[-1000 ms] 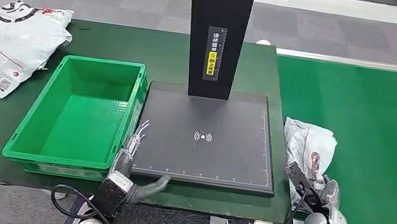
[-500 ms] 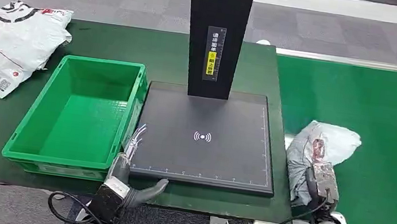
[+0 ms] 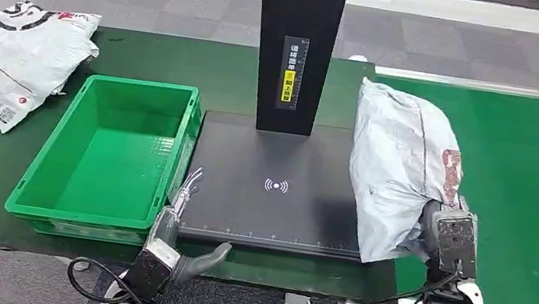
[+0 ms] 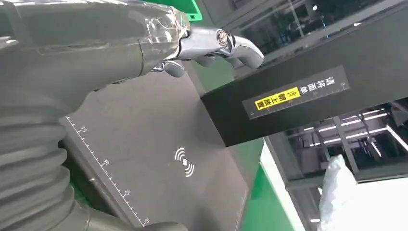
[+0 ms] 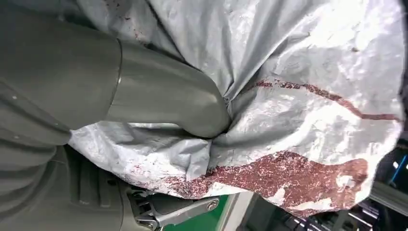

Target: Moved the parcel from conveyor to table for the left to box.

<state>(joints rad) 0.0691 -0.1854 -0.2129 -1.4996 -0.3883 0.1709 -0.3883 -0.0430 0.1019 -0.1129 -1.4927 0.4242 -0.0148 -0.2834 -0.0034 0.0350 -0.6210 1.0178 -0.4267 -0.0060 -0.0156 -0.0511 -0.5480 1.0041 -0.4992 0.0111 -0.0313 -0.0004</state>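
Parcel [image 3: 398, 165] lifted, right hand [image 3: 450, 237] gripping (thumb [image 5: 168, 103] dents it)

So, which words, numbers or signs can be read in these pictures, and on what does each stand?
Black column, yellow label: Chinese characters, too small to read with certainty.
Dark scan pad: a wireless-wave sign at its middle; ruler numbers "20", "25", "30", "35" along its edge.
White bag on the table: barcode labels, too small to read.
Held grey parcel: red print, unreadable.

Right hand [image 3: 450, 237] has raised parcel [image 3: 400, 165] over table.
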